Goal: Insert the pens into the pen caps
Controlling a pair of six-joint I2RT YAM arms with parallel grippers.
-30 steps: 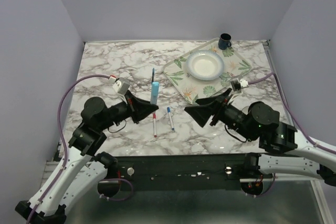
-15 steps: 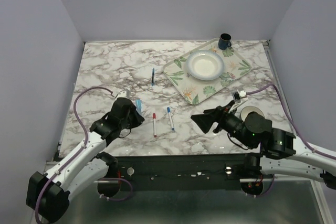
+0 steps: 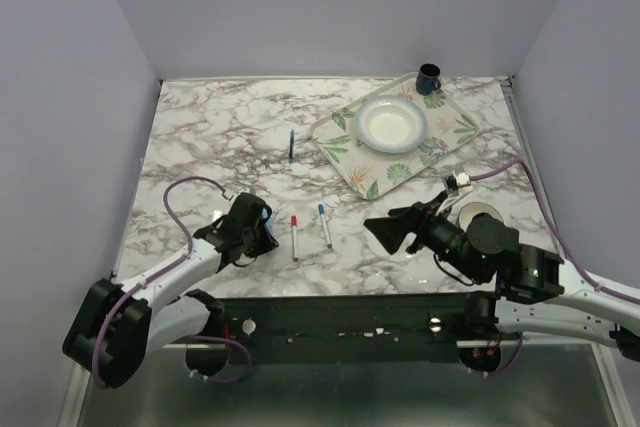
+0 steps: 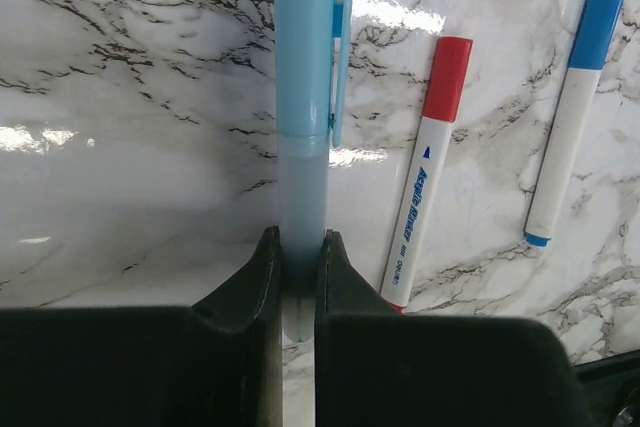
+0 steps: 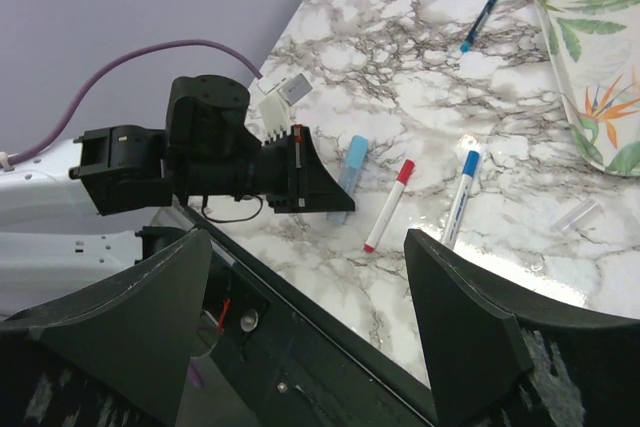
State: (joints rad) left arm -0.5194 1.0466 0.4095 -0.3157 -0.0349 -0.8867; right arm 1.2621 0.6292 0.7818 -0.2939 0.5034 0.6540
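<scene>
Toward the near edge, left of centre, the left gripper (image 4: pixel 297 252) sits low over the marble tabletop (image 3: pixel 200 127). Its fingers are pressed against the barrel of the light blue pen (image 4: pixel 303 97), whose capped end points toward the far edge. Just right of it lie 2 white pens, apart from each other: the red-capped pen (image 4: pixel 425 167), then the blue-capped pen (image 4: pixel 567 117). Farther toward the far edge, near the middle, rests 1 dark blue pen (image 3: pixel 291 146). Right of centre, the right gripper (image 3: pixel 378 232) hangs above the table with fingers spread wide, holding nothing. A leaf-patterned tray (image 3: pixel 335 147) carrying a white plate (image 3: pixel 390 124) and a dark mug (image 3: pixel 428 77) fills the far right corner.
</scene>
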